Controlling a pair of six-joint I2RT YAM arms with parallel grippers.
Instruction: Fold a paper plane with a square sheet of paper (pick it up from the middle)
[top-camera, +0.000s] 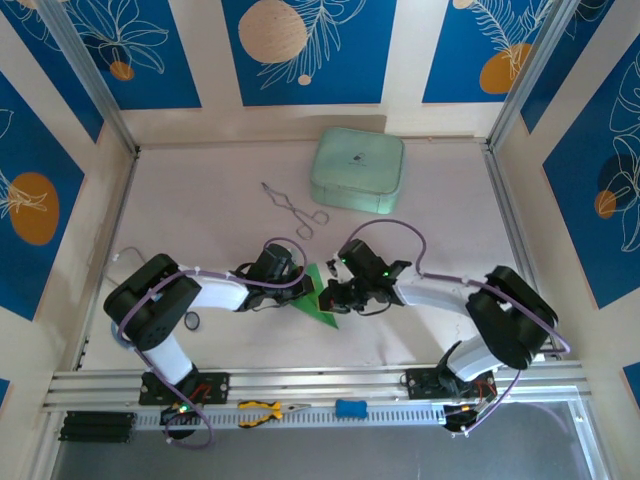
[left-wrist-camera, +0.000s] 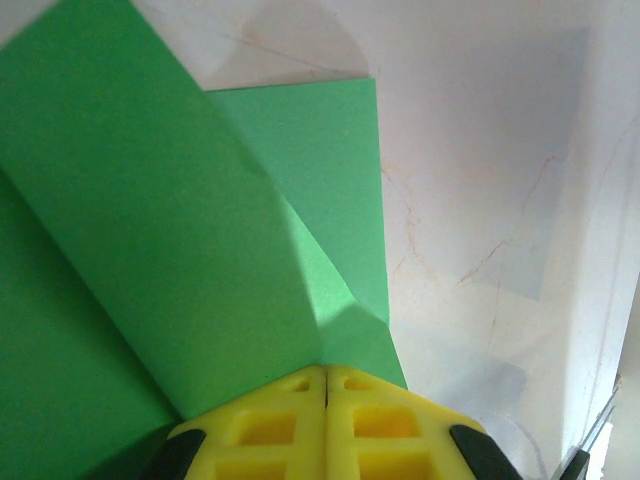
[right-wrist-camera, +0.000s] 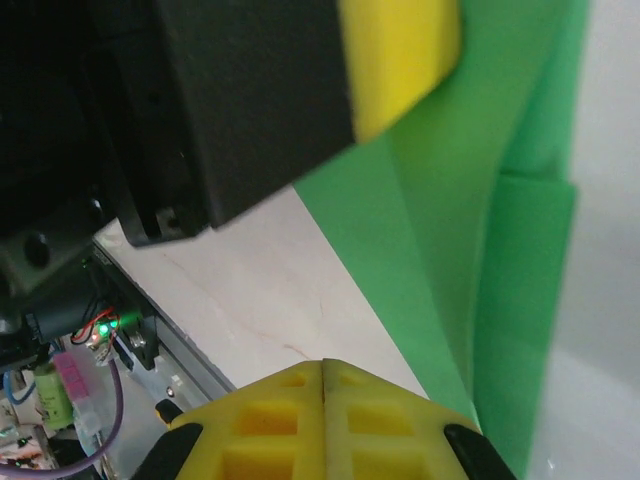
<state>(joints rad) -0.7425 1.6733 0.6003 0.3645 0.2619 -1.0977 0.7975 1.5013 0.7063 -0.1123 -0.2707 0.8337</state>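
Mid-fold, the square sheet of paper (top-camera: 320, 297) lies part-creased on the desk (top-camera: 200, 220) between the 2 tools, with the left tool (left-wrist-camera: 325, 400) closed against its raised flap — gripping or pressing, I cannot tell — and the right tool (right-wrist-camera: 325, 400) closed, apparently empty, beside it; next, that flap needs pressing flat.

1. The left arm (top-camera: 215, 296) and the right arm (top-camera: 432, 296) each have a smooth white link between bulky black joint housings.
2. A thin purple cable (top-camera: 400, 226) runs along each arm.
3. Small green lights (top-camera: 384, 272) glow on the black wrist parts.
4. The fingers (left-wrist-camera: 270, 432) are bright yellow, with square hollows moulded in them.
5. Each base (top-camera: 180, 388) is a flat black block.
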